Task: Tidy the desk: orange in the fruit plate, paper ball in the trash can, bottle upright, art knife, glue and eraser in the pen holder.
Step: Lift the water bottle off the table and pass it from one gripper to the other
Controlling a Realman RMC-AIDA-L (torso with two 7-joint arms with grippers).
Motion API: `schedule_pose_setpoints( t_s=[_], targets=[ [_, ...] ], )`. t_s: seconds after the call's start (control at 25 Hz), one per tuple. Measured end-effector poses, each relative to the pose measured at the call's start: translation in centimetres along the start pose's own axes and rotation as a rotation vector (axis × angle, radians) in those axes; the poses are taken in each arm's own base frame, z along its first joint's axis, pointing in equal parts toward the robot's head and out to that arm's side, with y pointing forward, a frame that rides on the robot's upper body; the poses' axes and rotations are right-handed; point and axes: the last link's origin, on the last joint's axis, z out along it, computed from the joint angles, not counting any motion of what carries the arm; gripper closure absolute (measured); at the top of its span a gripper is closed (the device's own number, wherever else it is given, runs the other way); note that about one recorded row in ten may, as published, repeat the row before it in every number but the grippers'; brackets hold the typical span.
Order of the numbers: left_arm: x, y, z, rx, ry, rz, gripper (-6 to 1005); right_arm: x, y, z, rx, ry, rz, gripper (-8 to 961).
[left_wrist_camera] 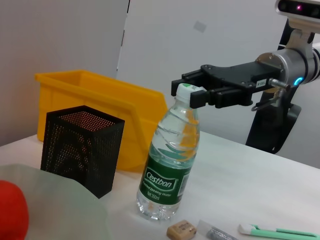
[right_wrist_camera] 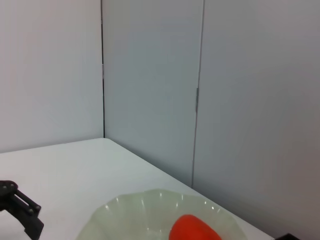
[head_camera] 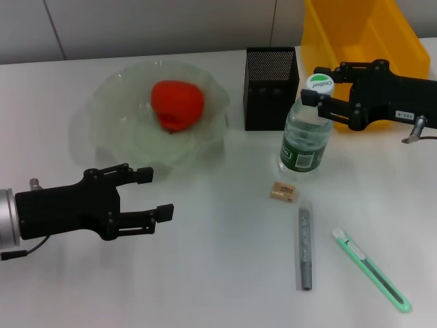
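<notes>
The orange lies in the glass fruit plate. The water bottle stands upright beside the black mesh pen holder. My right gripper is open, with its jaws on either side of the bottle's white cap; it also shows in the left wrist view. The eraser, the grey glue stick and the green art knife lie on the table in front of the bottle. My left gripper is open and empty at the front left. No paper ball is in view.
A yellow bin stands at the back right behind my right arm. The right wrist view shows the plate, the orange and my left gripper farther off.
</notes>
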Motion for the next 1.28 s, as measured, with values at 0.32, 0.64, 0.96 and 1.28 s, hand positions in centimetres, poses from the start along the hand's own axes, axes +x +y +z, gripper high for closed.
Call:
schedule_pose_setpoints(
  t_s=[0.32,0.64,0.96,1.28],
  targets=[
    [0.0,0.0,0.0,-0.002,0.000,0.000,150,0.0,0.0,0.1,-0.003,0.006,0.010,531],
    [0.0,0.0,0.0,-0.001,0.000,-0.001,149,-0.4,-0.1,-0.4,0.013,-0.002,-0.007,531],
    [0.2,-0.1,0.0,0.008,0.014,-0.001,149,-1.9,0.4,-0.6,-0.028,-0.019,-0.017,531],
    [0.6,-0.6,0.4,0.030,0.048,-0.004,149,-3.0,1.4,-0.5,-0.109,-0.036,0.012,531]
  ],
)
